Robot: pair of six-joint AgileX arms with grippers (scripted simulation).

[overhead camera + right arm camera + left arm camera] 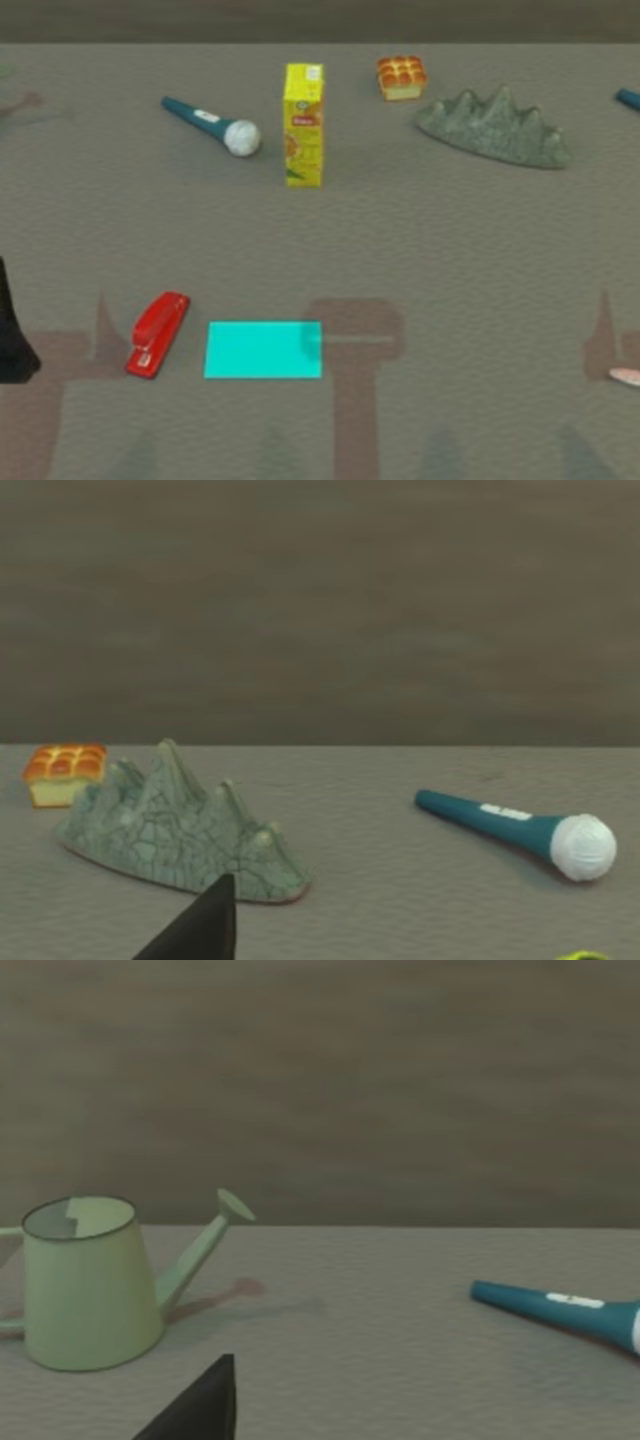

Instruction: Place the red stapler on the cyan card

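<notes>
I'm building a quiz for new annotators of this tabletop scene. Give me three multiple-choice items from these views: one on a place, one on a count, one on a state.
1. Where does the red stapler lie?
A. on the cyan card
B. on the table just left of the cyan card
C. beside the juice carton

2. How many microphones show in the top view?
A. none
B. one whole, plus a teal tip at the right edge
C. four

3. How does the yellow juice carton stand?
A. upright
B. crushed flat
C. lying on the card

Answers:
1. B: the stapler rests on bare table left of the cyan card, a narrow gap between them.
2. B: one microphone lies left of the carton; a teal tip pokes in at the right edge.
3. A: its tall front faces the camera, top end up.
</notes>
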